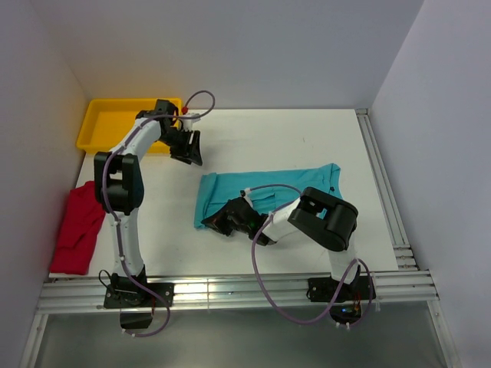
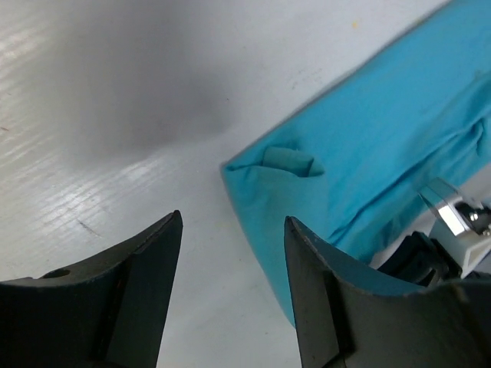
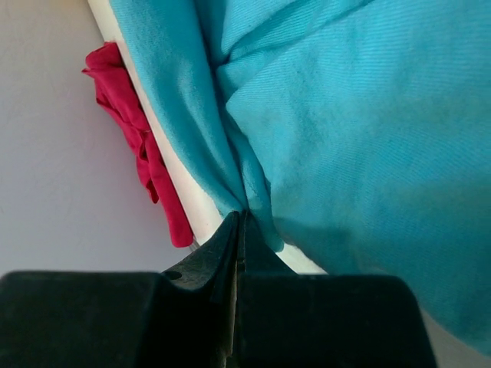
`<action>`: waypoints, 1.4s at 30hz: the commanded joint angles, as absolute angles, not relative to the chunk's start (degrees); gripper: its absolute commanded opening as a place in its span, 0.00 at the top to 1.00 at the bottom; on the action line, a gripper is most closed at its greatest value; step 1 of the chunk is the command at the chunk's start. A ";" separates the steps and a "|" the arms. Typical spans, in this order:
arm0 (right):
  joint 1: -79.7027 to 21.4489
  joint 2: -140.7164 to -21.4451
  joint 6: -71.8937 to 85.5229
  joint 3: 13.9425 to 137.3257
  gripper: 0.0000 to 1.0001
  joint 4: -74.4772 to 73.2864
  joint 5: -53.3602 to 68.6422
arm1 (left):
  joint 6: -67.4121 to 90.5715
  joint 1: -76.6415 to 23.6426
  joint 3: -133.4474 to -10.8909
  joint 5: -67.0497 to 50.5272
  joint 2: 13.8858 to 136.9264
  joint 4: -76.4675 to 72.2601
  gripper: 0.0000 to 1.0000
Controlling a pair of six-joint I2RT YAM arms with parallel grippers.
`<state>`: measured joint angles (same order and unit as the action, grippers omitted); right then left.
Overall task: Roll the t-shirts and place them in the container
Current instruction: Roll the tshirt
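The teal t-shirt (image 1: 268, 192) lies folded into a long band across the middle of the table. My right gripper (image 1: 220, 222) is at its near left corner, shut on a pinch of the teal cloth (image 3: 253, 192). My left gripper (image 1: 188, 153) is open and empty, held above the table beyond the shirt's far left corner (image 2: 253, 172). The red t-shirt (image 1: 77, 230) lies crumpled at the table's left edge; it also shows in the right wrist view (image 3: 138, 146).
A yellow tray (image 1: 115, 123) stands at the far left corner. A metal rail (image 1: 383, 192) runs along the table's right edge, and another along the near edge (image 1: 230, 291).
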<state>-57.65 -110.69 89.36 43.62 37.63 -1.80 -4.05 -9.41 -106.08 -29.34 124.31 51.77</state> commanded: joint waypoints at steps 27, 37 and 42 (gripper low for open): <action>-55.99 -109.95 88.86 46.49 1.00 34.72 -0.26 | -12.57 -17.40 -99.32 -21.10 121.12 47.55 0.36; -56.07 -111.27 88.86 47.46 1.00 34.98 1.14 | -13.01 -19.07 -97.91 -18.72 118.65 45.00 0.37; -56.07 -111.36 88.86 47.55 1.00 34.80 1.06 | -13.79 -19.68 -98.96 -20.30 118.83 46.31 0.36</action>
